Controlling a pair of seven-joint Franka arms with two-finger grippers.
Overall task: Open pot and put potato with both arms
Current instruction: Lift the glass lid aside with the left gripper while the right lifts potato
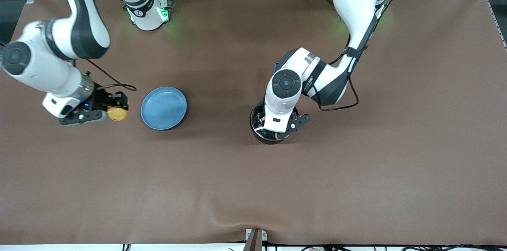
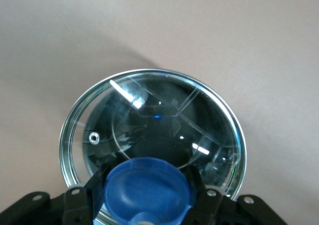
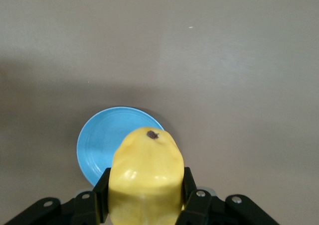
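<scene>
The black pot (image 1: 255, 123) stands mid-table, mostly hidden under my left hand; its handle is covered by the arm. My left gripper (image 1: 277, 126) is over it. In the left wrist view my left gripper (image 2: 147, 177) is shut on the blue knob (image 2: 147, 192) of the round glass lid (image 2: 149, 120), which covers the pot's dark inside. My right gripper (image 1: 115, 107) is shut on the yellow potato (image 1: 117, 114) beside the blue plate, toward the right arm's end. In the right wrist view the potato (image 3: 145, 175) fills my right gripper (image 3: 144, 185).
A blue plate (image 1: 164, 107) lies on the brown table between the potato and the pot; it also shows in the right wrist view (image 3: 102, 140). A black cable (image 1: 115, 82) trails from the right wrist.
</scene>
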